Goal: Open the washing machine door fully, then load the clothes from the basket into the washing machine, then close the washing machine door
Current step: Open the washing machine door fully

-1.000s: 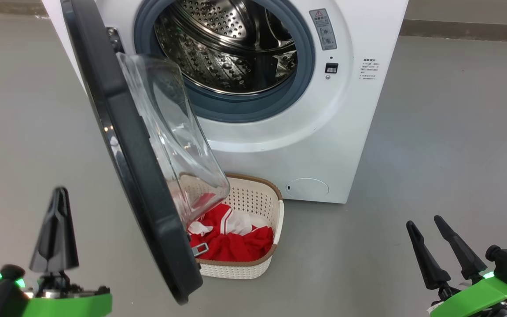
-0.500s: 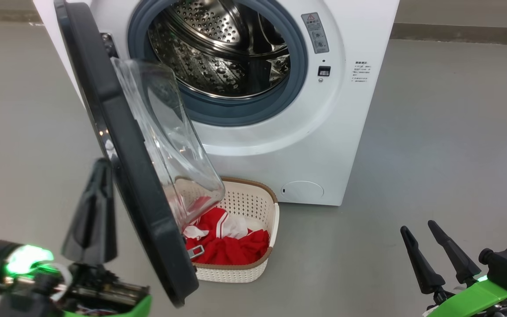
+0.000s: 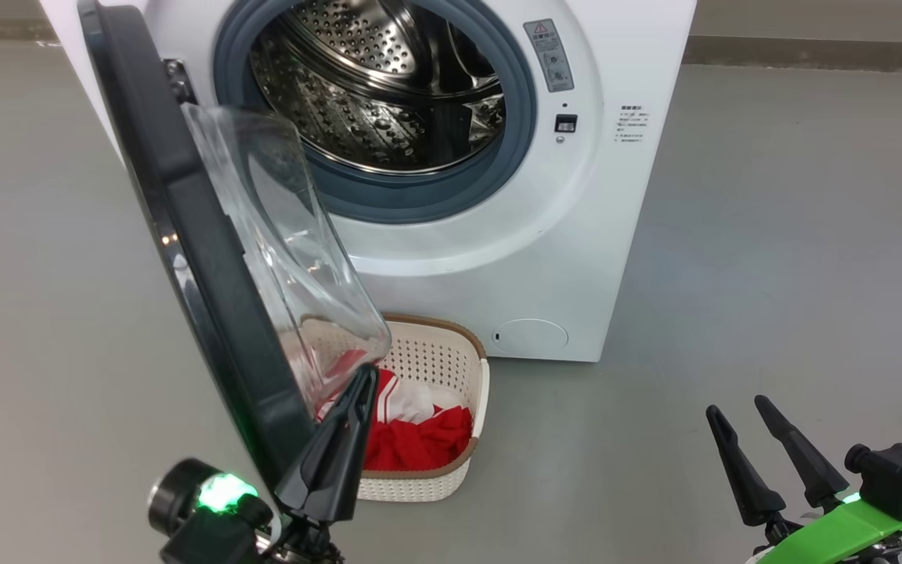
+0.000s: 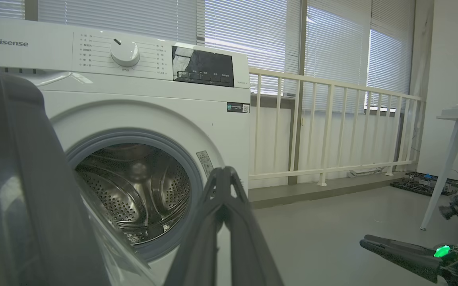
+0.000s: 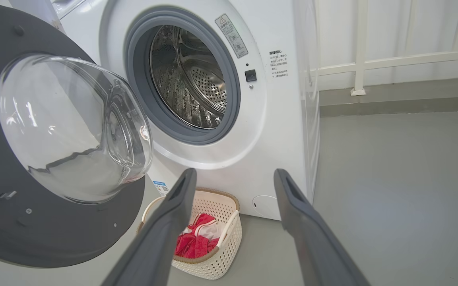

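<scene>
Pressing together, empty, left fingers sit beside the washing machine door; right fingers gape empty.

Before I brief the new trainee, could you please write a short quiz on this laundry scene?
1. True or false: the washing machine door is shut.
2. Where are the red clothes? A: in the drum. B: in the basket. C: on the floor.
3. Short answer: of the left gripper and the right gripper, which has its fingers apart?

Key: 1 false, it stands open; 2 B; 3 the right gripper.
</scene>
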Motion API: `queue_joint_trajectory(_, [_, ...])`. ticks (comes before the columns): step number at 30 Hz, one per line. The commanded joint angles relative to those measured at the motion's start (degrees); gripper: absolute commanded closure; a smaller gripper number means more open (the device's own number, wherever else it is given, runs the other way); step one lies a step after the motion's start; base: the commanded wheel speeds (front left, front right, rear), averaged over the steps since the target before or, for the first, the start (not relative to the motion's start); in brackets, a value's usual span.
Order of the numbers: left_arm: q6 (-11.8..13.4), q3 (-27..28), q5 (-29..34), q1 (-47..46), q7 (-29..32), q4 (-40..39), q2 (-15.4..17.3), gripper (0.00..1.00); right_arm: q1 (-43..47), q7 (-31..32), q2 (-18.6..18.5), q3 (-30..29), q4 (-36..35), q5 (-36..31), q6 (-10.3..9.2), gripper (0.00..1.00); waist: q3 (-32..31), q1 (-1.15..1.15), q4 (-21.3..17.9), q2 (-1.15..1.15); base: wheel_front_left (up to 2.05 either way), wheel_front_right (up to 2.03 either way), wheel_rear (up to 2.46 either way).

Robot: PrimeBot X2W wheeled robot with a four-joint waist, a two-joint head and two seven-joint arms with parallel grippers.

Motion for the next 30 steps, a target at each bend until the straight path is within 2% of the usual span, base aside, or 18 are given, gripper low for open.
queue_joint_trajectory(1, [-0.15, 1.50, -0.89, -0.69, 0.09, -0.39, 0.17, 1.00, -1.08, -0.69, -0.71, 1.12, -1.17, 0.61, 0.52, 0.00, 0.09, 0.00, -0.21, 0.00, 0.00, 0.00, 0.00])
queue_joint_trajectory(15, [1.31, -0.09, -7.79, -1.80, 0.30, 15.60, -0.59, 1.00, -1.52, -0.69, -0.47, 0.86, -0.90, 1.04, 0.52, 0.00, 0.53, 0.00, -1.95, 0.00, 0.00, 0.00, 0.00])
queue_joint_trajectory(25, [2.10, 3.27, -10.46, -3.96, -0.39, 21.17, -0.66, 1.00, -1.42, -0.69, -0.32, 0.75, -0.76, 1.33, 0.52, 0.00, 0.71, 0.00, -1.72, 0.00, 0.00, 0.00, 0.00])
queue_joint_trajectory(30, [1.77, 4.31, -11.14, -4.06, -0.54, 21.01, -0.70, 1.00, -0.82, -0.69, -0.32, 0.44, -0.73, 1.51, 0.52, 0.00, 0.78, 0.00, 0.25, 0.00, 0.00, 0.00, 0.00])
